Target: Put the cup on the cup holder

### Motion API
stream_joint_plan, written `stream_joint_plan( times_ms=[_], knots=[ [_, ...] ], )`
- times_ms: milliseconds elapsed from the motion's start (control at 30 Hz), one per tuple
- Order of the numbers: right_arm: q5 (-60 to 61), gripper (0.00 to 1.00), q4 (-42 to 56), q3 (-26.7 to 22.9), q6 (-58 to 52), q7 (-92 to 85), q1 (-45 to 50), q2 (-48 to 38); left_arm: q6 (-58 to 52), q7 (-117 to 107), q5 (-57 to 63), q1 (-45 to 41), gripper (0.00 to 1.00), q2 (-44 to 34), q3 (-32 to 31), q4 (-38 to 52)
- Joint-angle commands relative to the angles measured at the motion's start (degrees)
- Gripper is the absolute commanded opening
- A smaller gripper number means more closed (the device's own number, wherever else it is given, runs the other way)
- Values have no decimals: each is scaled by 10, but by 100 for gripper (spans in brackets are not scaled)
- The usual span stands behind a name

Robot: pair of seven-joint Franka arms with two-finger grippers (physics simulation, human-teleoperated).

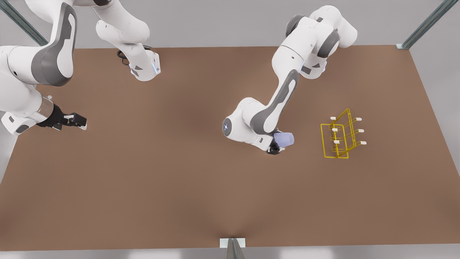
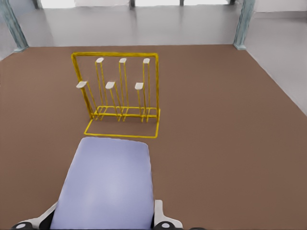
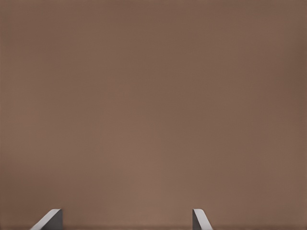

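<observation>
Left tool point(image 1: 278, 145) is clenched on the cup point(image 1: 284, 139), carried above the table point(image 1: 179, 172) near the centre, on the front view's right half. Cup holder point(image 1: 342, 135) stands on the table further toward the front view's right, near the cup but apart from it. Cup not yet on any prong.

Right tool point(image 1: 73, 120) waits at the front view's left edge, well apart from everything, fingers point(image 3: 201, 219) spread and empty.

Risks, as judged: the prongs are thin and closely set, so a slightly off approach could put the cup's rim against a white tip rather than over it. The wire rack looks light; a sideways push would likely slide or tip it. The cup is tapered and smooth, so it may slip in the grip if it catches.

Left wrist view gives the holder point(image 2: 120, 91) face-on: six white-tipped prongs in two rows, with the cup point(image 2: 108, 187) in line before it. The front view shows the rack from above, prong heights unreadable there, but gives both arms' placement.
</observation>
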Motion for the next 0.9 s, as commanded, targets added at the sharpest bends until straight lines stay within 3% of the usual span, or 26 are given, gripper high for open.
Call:
stream_joint_plan(
  times_ms=[0, 333, 700, 867],
  knots=[
    [0, 100, 0, 0, 0, -3, 0, 0, -111, 54, 121, 9, 78, 1, 4, -23],
    [0, 100, 1, 0, 0, -2, 0, 0, -101, 38, 257, 28, 78, 6, 72, -127],
    [0, 100, 0, 0, 0, -3, -1, 0, -41, -48, 275, 66, 78, -9, 73, -249],
    [0, 100, 0, 0, 0, -3, 0, 0, -33, -57, 286, 75, 78, -9, 73, -257]
  ],
)
